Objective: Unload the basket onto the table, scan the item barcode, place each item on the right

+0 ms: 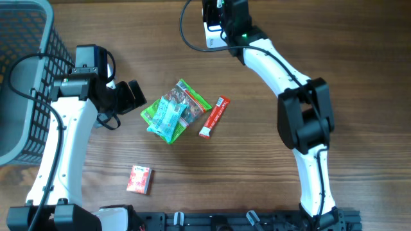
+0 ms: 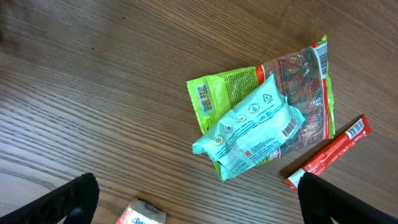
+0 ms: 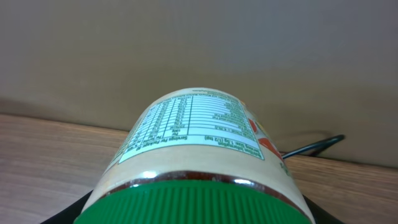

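Jar [image 3: 199,155], green lid, nutrition label showing: grasped in right end effector [image 1: 218,27] at far edge of worktop [image 1: 257,192] | left end effector [image 1: 133,95]: released, jaws wide, nothing in them, just beside snack packs [image 1: 173,112] | red stick [image 1: 214,117] right of pile | red box [image 1: 139,179] near front edge

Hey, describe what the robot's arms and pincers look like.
The left arm and the right arm both have white rounded shells with black joint housings. A black cable loops by the right wrist, near a small green light. The left pincer is black.
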You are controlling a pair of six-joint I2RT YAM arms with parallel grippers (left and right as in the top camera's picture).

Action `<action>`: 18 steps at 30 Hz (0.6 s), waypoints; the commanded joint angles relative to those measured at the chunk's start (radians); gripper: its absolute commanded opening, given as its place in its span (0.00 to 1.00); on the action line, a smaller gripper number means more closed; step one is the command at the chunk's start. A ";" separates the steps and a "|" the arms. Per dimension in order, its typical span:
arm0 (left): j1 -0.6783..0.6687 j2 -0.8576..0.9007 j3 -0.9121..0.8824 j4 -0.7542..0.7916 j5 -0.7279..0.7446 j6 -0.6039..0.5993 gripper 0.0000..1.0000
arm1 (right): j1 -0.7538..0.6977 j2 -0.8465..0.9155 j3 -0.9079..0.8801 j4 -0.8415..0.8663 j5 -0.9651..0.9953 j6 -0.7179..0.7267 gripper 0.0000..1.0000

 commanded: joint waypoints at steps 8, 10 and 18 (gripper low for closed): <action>0.003 0.001 -0.001 0.000 0.008 0.012 1.00 | -0.004 0.085 0.013 0.105 0.076 -0.073 0.48; 0.003 0.001 -0.001 0.000 0.008 0.012 1.00 | -0.004 0.085 0.013 0.101 0.076 -0.095 0.48; 0.003 0.001 -0.001 0.000 0.008 0.012 1.00 | -0.005 0.085 0.013 0.153 0.076 -0.118 0.47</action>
